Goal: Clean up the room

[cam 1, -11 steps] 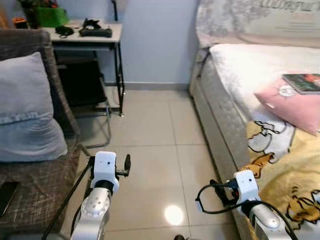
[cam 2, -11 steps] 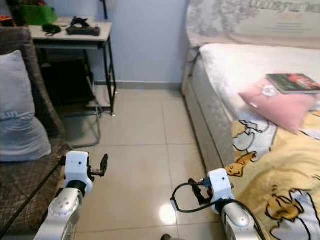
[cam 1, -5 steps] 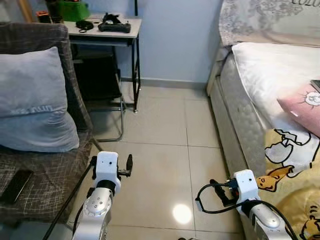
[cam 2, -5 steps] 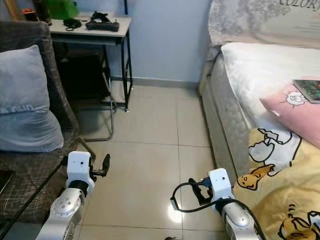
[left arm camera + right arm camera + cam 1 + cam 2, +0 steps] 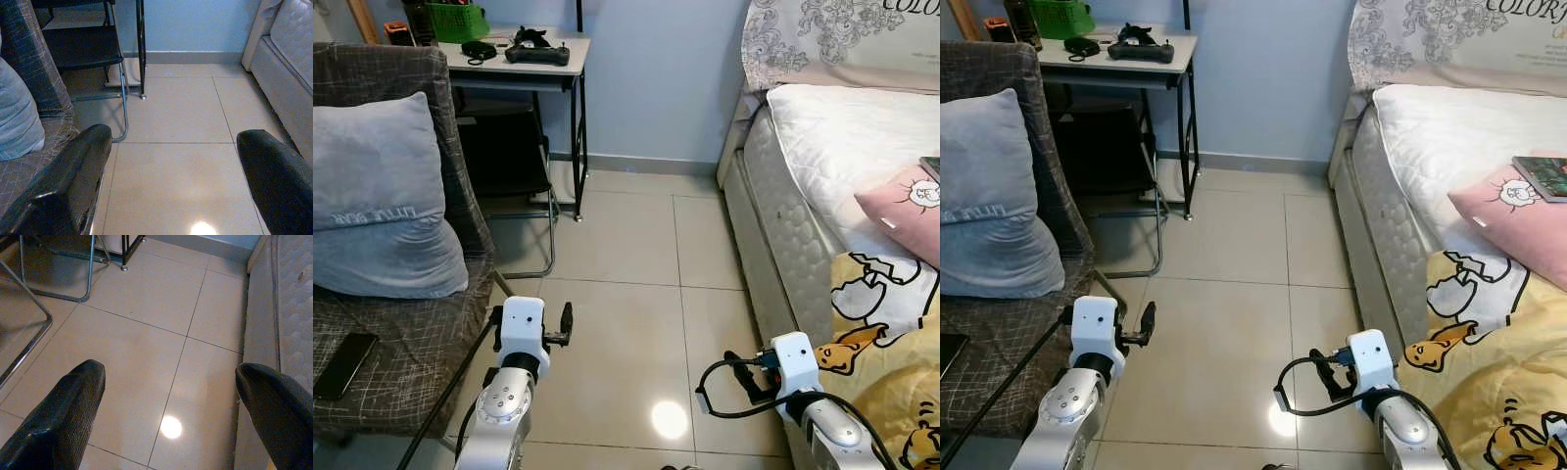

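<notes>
Both grippers are held low over the tiled floor (image 5: pixel 626 255), the left gripper (image 5: pixel 176 181) and right gripper (image 5: pixel 171 426) each spread wide, holding nothing. A phone (image 5: pixel 344 364) lies on the armchair (image 5: pixel 401 343) beside the left arm. Farther right, on the bed (image 5: pixel 1449 147), a book (image 5: pixel 1545 178) rests on a pink pillow (image 5: pixel 1518 215), partly seen from the right eye.

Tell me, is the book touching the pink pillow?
Touching: the right eye view shows the book lying on the pink pillow, no gap between them.
</notes>
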Available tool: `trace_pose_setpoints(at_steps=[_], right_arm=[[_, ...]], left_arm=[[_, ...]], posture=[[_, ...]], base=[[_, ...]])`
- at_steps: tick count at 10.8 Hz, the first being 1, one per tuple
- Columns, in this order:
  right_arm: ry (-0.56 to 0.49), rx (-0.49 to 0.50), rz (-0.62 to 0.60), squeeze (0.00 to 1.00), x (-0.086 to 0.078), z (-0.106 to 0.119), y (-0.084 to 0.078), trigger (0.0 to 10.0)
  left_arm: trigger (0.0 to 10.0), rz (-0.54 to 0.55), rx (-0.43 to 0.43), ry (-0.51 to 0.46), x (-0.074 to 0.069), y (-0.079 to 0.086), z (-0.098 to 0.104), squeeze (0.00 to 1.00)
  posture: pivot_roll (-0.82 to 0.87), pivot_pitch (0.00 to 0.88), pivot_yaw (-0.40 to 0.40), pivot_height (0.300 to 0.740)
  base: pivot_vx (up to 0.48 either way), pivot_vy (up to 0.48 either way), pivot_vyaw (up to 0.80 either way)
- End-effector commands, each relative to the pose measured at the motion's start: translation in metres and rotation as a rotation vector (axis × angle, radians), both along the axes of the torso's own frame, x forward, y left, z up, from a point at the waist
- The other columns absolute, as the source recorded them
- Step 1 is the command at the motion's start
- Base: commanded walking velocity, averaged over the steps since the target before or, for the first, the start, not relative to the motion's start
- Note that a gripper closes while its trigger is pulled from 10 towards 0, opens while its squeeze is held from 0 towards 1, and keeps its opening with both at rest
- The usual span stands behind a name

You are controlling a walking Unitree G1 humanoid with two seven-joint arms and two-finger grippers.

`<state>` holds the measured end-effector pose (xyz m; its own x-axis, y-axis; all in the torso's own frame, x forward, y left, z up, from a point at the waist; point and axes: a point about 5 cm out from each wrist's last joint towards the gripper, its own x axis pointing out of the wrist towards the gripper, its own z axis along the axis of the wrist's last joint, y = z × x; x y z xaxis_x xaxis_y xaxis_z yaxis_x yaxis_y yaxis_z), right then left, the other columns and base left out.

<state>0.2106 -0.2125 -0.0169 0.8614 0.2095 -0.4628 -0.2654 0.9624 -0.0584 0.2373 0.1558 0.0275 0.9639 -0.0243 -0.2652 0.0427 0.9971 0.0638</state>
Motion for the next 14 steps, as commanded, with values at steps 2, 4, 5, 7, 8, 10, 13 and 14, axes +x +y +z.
trace_pose_setpoints(at_steps=[2,4,5,7,8,10,13,14], right_arm=[[-0.271,0.223,-0.166,0.00,0.055,0.059,0.048,10.0],[-0.271,0.223,-0.166,0.00,0.055,0.059,0.048,10.0],[-0.271,0.223,-0.166,0.00,0.055,0.059,0.048,10.0],[-0.254,0.202,-0.156,0.00,0.059,0.055,0.054,10.0],[-0.250,0.203,-0.154,0.00,0.062,0.051,0.062,10.0],[-0.269,0.223,-0.206,0.00,0.058,0.051,0.050,10.0],[-0.284,0.071,-0.217,0.00,0.023,0.041,0.019,10.0],[-0.301,0.091,-0.233,1.00,0.021,0.042,0.012,10.0]], left_arm=[[10.0,-0.134,-0.150,-0.249,0.050,-0.046,0.061,0.00],[10.0,-0.134,-0.150,-0.249,0.050,-0.046,0.061,0.00],[10.0,-0.134,-0.150,-0.249,0.050,-0.046,0.061,0.00],[10.0,-0.206,-0.155,-0.222,0.051,-0.051,0.057,0.00],[10.0,-0.227,-0.152,-0.225,0.052,-0.046,0.053,0.00],[10.0,-0.142,-0.160,-0.229,0.048,-0.031,0.053,0.00],[10.0,-0.233,-0.076,-0.247,0.010,-0.015,0.037,0.00],[10.0,-0.215,-0.080,-0.260,0.012,-0.017,0.042,0.00]], posture=[[0.03,0.000,-0.041,0.740],[0.03,0.000,-0.041,0.740],[0.03,0.000,-0.041,0.740],[0.03,0.000,-0.014,0.740],[0.03,0.000,-0.012,0.740],[0.03,0.000,-0.010,0.740],[0.03,0.000,-0.021,0.740],[0.04,0.000,-0.030,0.740]], base=[[0.000,0.000,0.00],[0.000,0.000,0.00],[0.000,0.000,0.00],[0.000,0.000,0.00],[0.000,0.000,0.00],[0.000,0.000,0.00],[0.000,0.000,0.00],[0.000,0.000,0.00]])
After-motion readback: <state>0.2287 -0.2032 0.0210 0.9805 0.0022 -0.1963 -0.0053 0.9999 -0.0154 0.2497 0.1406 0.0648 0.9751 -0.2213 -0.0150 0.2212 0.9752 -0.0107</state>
